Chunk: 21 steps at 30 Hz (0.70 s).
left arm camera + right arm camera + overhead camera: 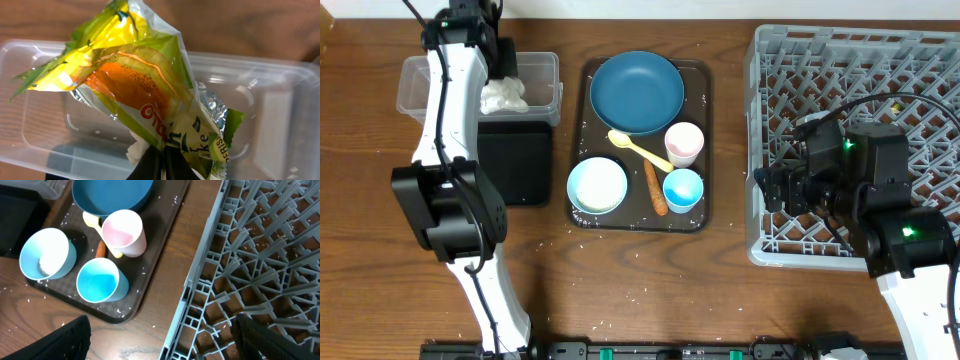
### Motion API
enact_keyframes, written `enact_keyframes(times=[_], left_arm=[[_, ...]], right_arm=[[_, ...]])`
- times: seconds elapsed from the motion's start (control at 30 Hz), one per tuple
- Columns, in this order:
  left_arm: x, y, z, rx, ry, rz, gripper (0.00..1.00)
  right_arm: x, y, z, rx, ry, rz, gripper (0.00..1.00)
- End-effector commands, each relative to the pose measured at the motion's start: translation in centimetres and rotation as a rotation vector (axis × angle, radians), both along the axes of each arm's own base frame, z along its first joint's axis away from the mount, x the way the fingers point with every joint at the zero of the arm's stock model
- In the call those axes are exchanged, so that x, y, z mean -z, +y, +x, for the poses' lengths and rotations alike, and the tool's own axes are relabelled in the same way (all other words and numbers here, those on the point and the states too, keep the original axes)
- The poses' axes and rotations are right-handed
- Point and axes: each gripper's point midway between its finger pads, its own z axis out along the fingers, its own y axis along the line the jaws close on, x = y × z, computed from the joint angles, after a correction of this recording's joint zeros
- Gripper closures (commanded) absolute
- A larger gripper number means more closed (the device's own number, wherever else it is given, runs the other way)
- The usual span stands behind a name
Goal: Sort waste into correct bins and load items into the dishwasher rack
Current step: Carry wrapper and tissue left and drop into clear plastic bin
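Clear plastic rectangular tub [420, 85] upper left beneath crumpled white tissue [505, 96] held in the left hand, shallow black tray [520, 160] below, dark brown serving tray [635, 222] centre carrying dark blue round plate [636, 92], grey plastic lattice crate [770, 60] right

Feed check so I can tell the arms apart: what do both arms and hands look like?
The left arm and right arm match: white tubular links, boxy black joint housings, thin black cables alongside. Green lights glow on the right arm's housings. The left hand and right hand have black fingers.
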Motion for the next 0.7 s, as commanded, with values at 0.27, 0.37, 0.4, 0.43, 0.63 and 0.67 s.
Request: enact_keyframes(times=[0.27, 0.37, 0.4, 0.43, 0.63, 0.67], left_arm=[[0.8, 0.2, -0.8, 0.055, 0.057, 0.033, 0.50], [0.4, 0.5, -0.8, 0.046, 0.053, 0.052, 0.44], [0.1, 0.7, -0.8, 0.040, 0.048, 0.065, 0.43], [-0.4, 0.9, -0.8, 0.034, 0.039, 0.076, 0.42], [-5.7, 0.6, -1.3, 0.034, -0.066, 0.087, 0.40], [-6.9, 0.6, -1.7, 0.030, -0.088, 0.087, 0.40]], right_arm=[[-0.8, 0.5, 0.1, -0.019, -0.019, 0.007, 0.10], [-0.9, 0.5, 0.3, -0.019, -0.027, 0.008, 0.07], [-1.0, 0.5, 0.4, -0.018, -0.034, 0.010, 0.06], [-1.2, 0.5, 0.6, -0.015, -0.042, 0.013, 0.06], [-1.7, 0.6, 1.1, -0.004, -0.067, 0.029, 0.04], [-1.7, 0.6, 1.1, -0.004, -0.067, 0.029, 0.04]])
